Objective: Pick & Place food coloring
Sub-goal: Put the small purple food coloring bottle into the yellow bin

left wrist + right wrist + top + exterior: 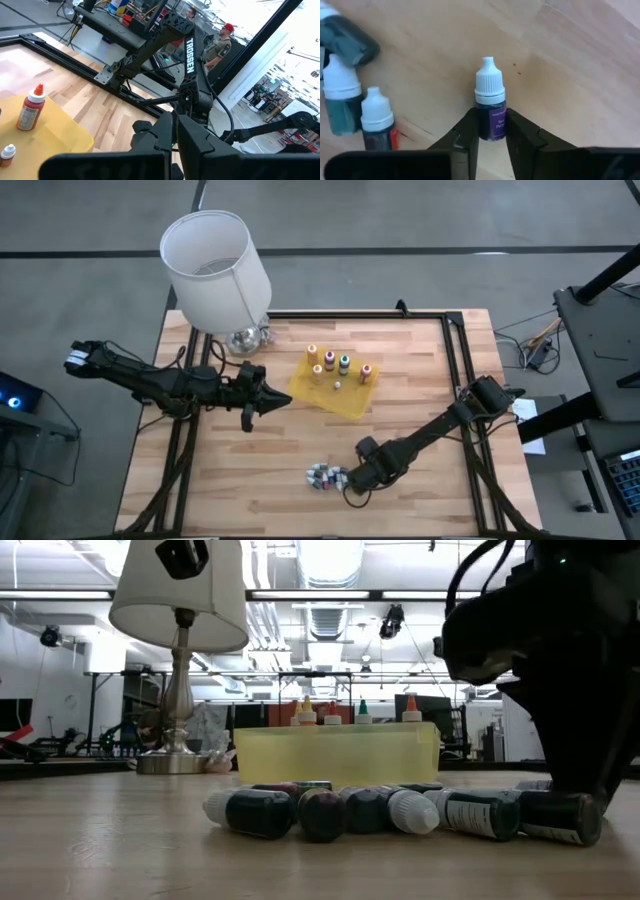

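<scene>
Right tool [492, 131] pinching a purple vial [490, 102] by its body at 5 o'clock, cap free for lifting; left tool [268, 393] pressed together, idle.

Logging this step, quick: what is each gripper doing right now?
Left gripper: shut, holding nothing, beside the yellow tray.
Right gripper: shut on a small purple bottle on the table.

A robotics lab or workshop: a wooden bench [250, 470] framed by black rails sits on grey flooring, with ceiling strip lights [330, 595], equipment stands, cabling and a person [220, 45] beyond.
</scene>
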You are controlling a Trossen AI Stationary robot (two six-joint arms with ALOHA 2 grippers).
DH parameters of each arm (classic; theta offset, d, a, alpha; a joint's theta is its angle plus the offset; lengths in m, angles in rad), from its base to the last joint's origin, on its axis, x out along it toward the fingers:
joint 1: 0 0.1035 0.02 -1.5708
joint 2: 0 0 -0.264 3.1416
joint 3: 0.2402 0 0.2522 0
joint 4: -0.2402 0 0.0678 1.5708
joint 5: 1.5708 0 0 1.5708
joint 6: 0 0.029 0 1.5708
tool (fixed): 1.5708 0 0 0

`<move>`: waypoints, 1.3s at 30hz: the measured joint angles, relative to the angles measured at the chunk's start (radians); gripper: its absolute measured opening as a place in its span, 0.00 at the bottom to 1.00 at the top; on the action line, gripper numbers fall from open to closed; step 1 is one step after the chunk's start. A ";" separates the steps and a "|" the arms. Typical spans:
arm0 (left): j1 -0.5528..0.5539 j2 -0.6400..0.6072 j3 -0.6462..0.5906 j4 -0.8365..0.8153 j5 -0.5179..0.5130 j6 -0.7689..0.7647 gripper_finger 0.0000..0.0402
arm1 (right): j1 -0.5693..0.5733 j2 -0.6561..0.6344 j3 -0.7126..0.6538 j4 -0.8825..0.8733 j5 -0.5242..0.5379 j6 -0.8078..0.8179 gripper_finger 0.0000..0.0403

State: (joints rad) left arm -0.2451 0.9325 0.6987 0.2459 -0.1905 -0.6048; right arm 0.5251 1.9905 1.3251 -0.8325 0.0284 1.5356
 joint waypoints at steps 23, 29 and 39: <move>0.001 0.016 0.108 0.032 0.311 0.114 0.05 | -0.046 -0.139 0.416 -0.003 0.044 -0.578 0.15; 0.001 0.017 0.144 0.014 0.337 0.152 0.24 | -0.082 -0.139 0.541 -0.015 0.089 -0.639 0.15; 0.001 0.025 0.222 -0.196 0.376 0.054 0.42 | -0.163 -0.140 0.740 -0.187 0.111 -0.724 0.15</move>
State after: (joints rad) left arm -0.2443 0.9577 0.9209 0.0497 0.1852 -0.5504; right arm 0.3625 1.8507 2.0648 -1.0200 0.1390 0.8112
